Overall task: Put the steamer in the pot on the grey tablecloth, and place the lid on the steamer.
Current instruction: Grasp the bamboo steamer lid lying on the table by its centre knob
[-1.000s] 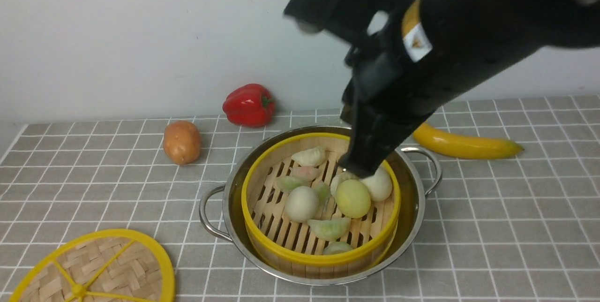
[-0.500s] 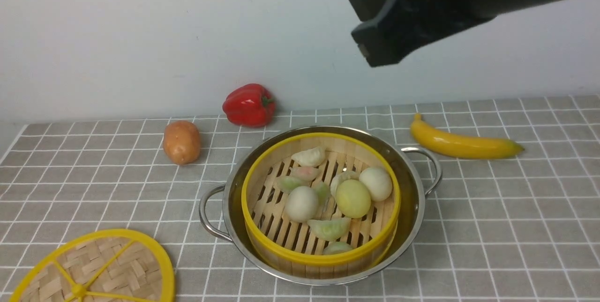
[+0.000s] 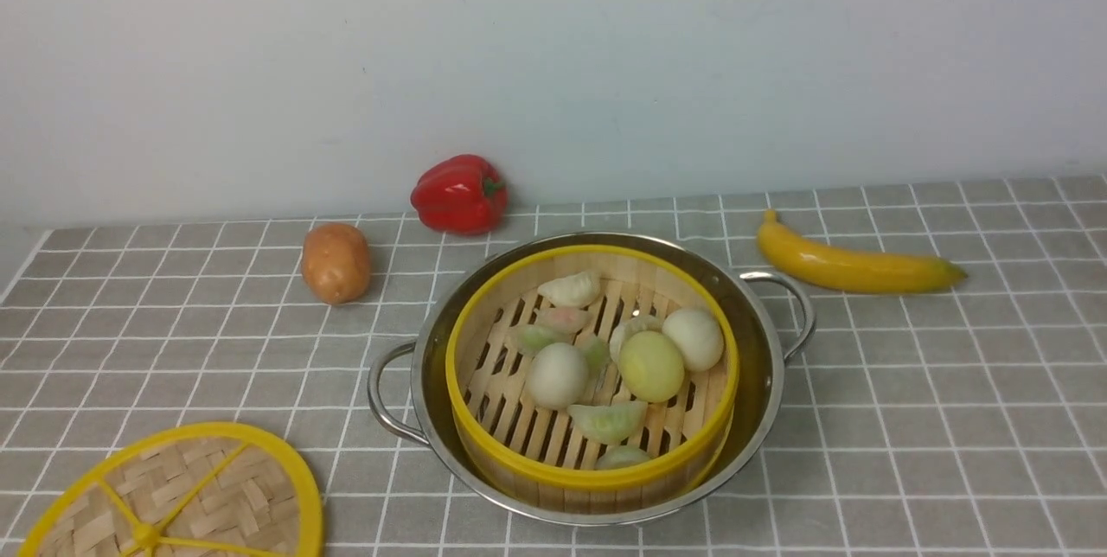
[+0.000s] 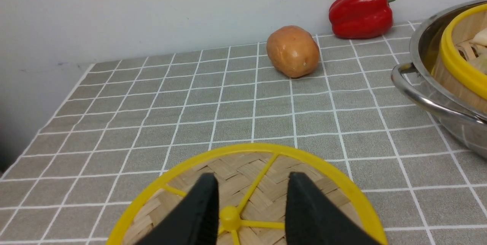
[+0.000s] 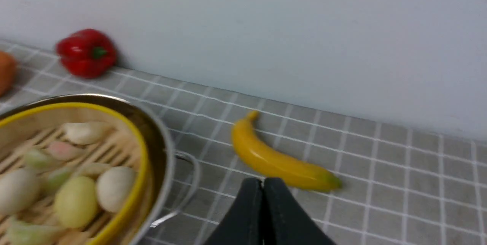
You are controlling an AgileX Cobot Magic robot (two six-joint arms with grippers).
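**A:** Location of the steamer [image 3: 597, 479]?

**B:** Seated upright inside the pot [image 3: 765, 393], open on top. Carries pale buns and dumplings [image 3: 650, 365] on the slatted floor. Pot resting on the grey tablecloth [image 3: 908, 384] at mid-table, handles out to left and right.

**A:** Location of the lid [image 3: 216, 488]?

**B:** Flat on the cloth at the near left of the front view, well apart from the pot and partly cut by the frame edge. Not yet on the steamer.

**A:** State of the left fingers [image 4: 201, 210]?

**B:** Parted narrowly, well above the table and short of the lid, not around the central knob [image 4: 229, 214]. Gap wider than the knob. Not touching knob or spokes.

**A:** State of the right fingers [image 5: 251, 214]?

**B:** Pressed together, holding nothing. Seen above the cloth between the pot's right handle and the banana [image 3: 852, 267].

**A:** Other items around?

**B:** Potato [image 3: 335, 261] behind and left of the pot. Red pepper [image 3: 459, 193] further back, close against the wall [image 3: 553, 64]. Banana behind and right of the pot, near its right handle but apart from it. All three outside the pot rim.

**A:** In the way between lid and steamer?

**B:** Only checked cloth, plus the pot's left handle [image 3: 380, 393] on the lid side.
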